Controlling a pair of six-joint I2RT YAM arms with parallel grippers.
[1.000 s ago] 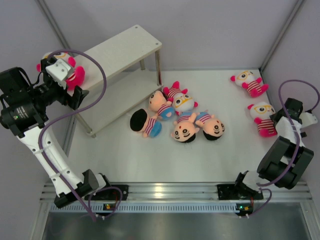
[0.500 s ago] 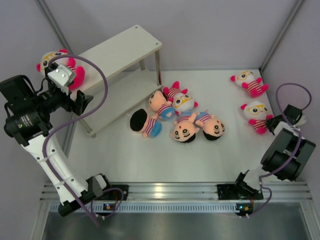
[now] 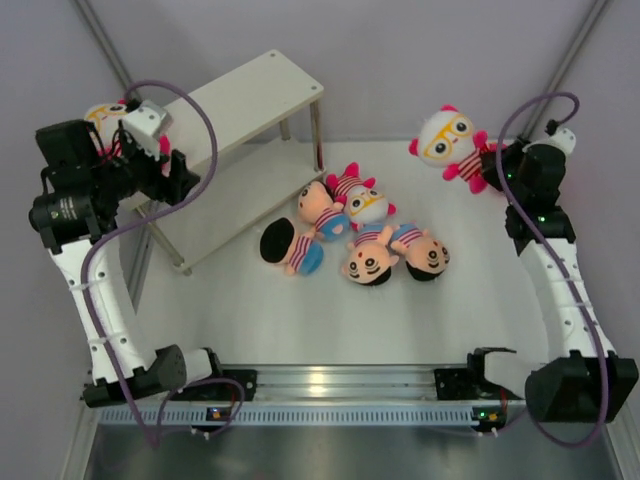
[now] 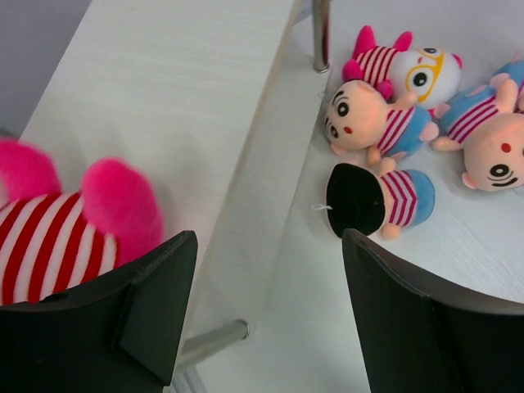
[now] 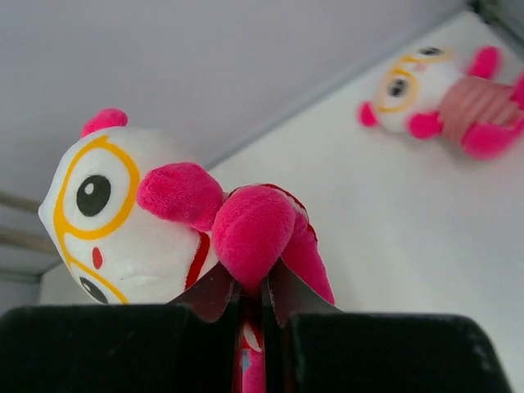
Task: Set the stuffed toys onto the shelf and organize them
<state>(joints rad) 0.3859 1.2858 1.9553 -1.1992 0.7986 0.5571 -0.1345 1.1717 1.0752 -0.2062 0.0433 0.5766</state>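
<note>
Nearest us, in the middle of the table (image 3: 250,320), we see a heap of five stuffed toys (image 3: 365,235) lying against one another. Four are peach-faced dolls in striped shirts and blue pants, one of them a face-down doll (image 3: 277,241) showing only its black hair, and among them lies one white-headed doll (image 3: 366,206) with yellow glasses. Left of the heap stands the shelf (image 3: 250,95), set at a slant, with the left gripper (image 4: 268,246) at its left end. We find that gripper's jaws spread wide with nothing between them, poised over the edge of the upper board. Just outside one finger (image 4: 155,303), a pink-limbed striped toy (image 4: 49,246) rests on that upper board. Farther back on the right, the right gripper (image 5: 264,288) is raised above the table, its jaws pinched tight on a pink limb of a glasses-wearing toy (image 3: 444,138), which hangs in the air clear of the table. Beyond it, in the right wrist view, another white-headed toy (image 5: 442,94) lies on the table near the back wall.
</note>
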